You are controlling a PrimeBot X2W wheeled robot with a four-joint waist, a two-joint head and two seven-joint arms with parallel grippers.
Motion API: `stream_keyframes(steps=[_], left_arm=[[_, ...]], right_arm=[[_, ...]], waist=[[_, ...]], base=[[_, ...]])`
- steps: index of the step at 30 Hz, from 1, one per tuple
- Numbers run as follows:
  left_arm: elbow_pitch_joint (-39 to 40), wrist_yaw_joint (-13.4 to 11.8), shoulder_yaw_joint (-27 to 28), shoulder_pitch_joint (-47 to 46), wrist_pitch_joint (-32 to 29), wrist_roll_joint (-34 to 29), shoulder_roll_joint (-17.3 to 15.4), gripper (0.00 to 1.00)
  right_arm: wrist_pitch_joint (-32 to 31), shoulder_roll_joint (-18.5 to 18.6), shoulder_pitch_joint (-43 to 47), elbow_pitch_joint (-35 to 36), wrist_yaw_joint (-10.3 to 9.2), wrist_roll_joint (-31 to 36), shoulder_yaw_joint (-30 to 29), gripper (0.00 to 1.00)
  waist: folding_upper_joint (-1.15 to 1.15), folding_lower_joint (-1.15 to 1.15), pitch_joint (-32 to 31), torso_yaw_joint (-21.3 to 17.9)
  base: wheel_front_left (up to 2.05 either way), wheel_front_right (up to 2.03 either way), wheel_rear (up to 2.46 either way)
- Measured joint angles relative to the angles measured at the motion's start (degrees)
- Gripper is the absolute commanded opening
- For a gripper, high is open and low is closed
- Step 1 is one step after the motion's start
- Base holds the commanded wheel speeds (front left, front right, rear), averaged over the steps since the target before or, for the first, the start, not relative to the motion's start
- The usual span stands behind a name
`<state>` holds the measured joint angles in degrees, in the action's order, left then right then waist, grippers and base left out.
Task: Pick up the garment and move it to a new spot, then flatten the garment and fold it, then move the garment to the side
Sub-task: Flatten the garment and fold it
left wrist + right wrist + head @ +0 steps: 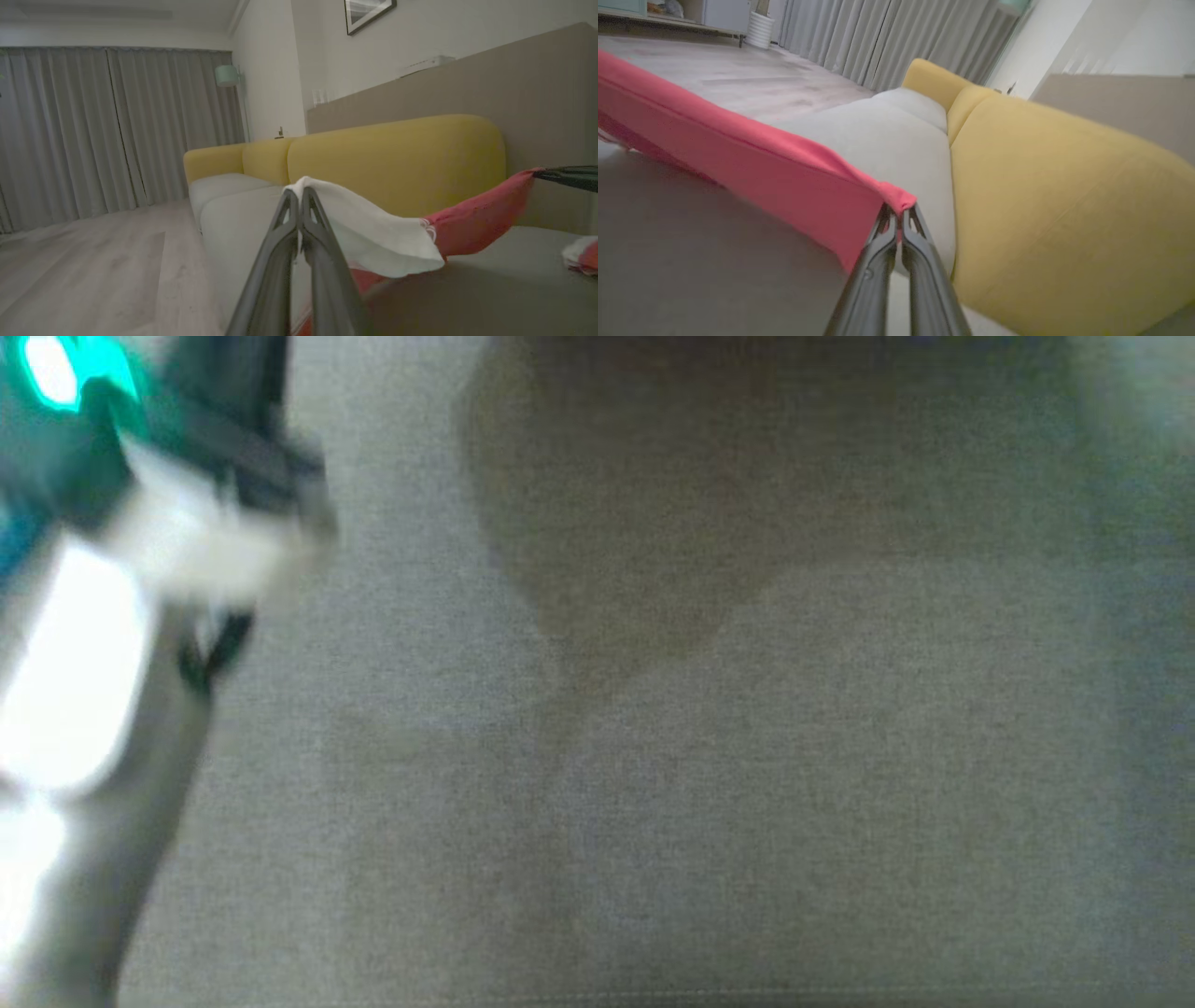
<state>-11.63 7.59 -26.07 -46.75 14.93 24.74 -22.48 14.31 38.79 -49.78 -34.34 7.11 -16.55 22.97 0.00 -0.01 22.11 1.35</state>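
Clearances: the grey seat (896, 130) of the sofa runs long and bare. It is bounded on one side by the yellow backrest (1064, 210). On the other side its front edge drops to the wooden floor (93, 261). The floor lies open as far as the grey curtains (93, 130). In the head view the seat fabric (747, 756) is blurred, with a soft shadow across its upper part.

Garment: the garment (467, 224) hangs above the seat, drawn out as a band between the two grippers. Its long axis runs across the sofa, roughly at right angles to the backrest. The white end sits at the left gripper (299, 192) and droops in a loose flap. The red end leads to the right gripper (900, 215), its upper edge pulled fairly straight. The middle sags low; whether the lower edge touches the cushion cannot be told. A small white-and-red scrap (579, 254) lies on the seat just beyond; whether it is part of the garment is unclear.

Arms: both grippers are clenched on the cloth, fingertips pressed together, the left on white fabric and the right on a bunched red corner. The left forearm (84, 663) rises from the lower left of the head view, pale and blurred.
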Motion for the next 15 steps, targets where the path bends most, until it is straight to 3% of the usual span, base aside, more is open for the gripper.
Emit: stream_keyframes(steps=[4, 8, 15], left_arm=[[6.57, -1.20, -0.69, 16.11, -0.03, -1.20, -2.60, 0.00], [13.30, -4.70, -3.31, 34.80, -1.04, -1.44, -5.65, 0.00], [23.86, -9.57, -4.15, 50.43, -5.54, 1.86, -8.24, 0.00]], right_arm=[[0.01, -0.45, 12.54, 2.97, 0.00, -0.69, -2.93, 0.00], [0.05, -2.13, 29.60, 10.23, 0.00, -0.49, -9.79, 0.00], [0.04, -4.32, 48.47, 19.40, 0.00, 1.64, -16.37, 0.00]], waist=[[0.00, -0.01, -2.94, 0.37], [0.00, -0.02, -7.12, 0.78], [0.01, -0.02, -11.49, 1.09]], base=[[0.00, 0.00, 0.00], [0.00, 0.00, 0.00], [0.00, 0.00, 0.00]])
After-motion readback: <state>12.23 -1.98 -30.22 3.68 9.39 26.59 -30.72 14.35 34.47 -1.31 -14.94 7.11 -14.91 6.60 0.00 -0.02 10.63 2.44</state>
